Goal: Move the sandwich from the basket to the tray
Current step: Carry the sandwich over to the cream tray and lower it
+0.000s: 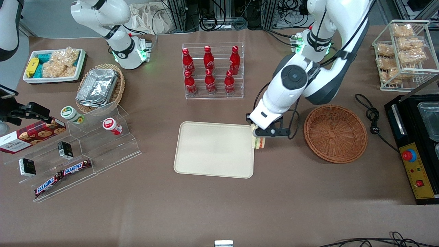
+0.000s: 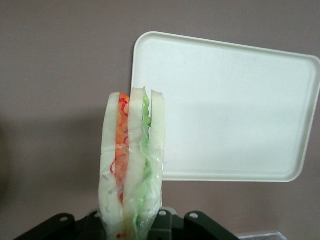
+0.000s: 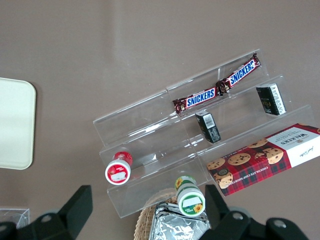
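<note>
My left gripper [image 1: 259,139] is shut on the sandwich [image 1: 259,142], a wrapped white-bread wedge with orange, red and green filling. It holds it in the air over the edge of the cream tray [image 1: 212,151], on the side toward the basket. The reddish-brown wicker basket [image 1: 335,133] holds nothing and sits beside the gripper, toward the working arm's end. In the left wrist view the sandwich [image 2: 131,165] stands upright out of the gripper [image 2: 132,222], with the bare tray [image 2: 230,105] below it.
A clear rack of red cola bottles [image 1: 212,70] stands farther from the front camera than the tray. A tan basket of foil containers [image 1: 99,87], a white snack bin [image 1: 53,65] and a clear stepped shelf [image 1: 79,151] lie toward the parked arm's end. A black appliance [image 1: 416,147] stands by the basket.
</note>
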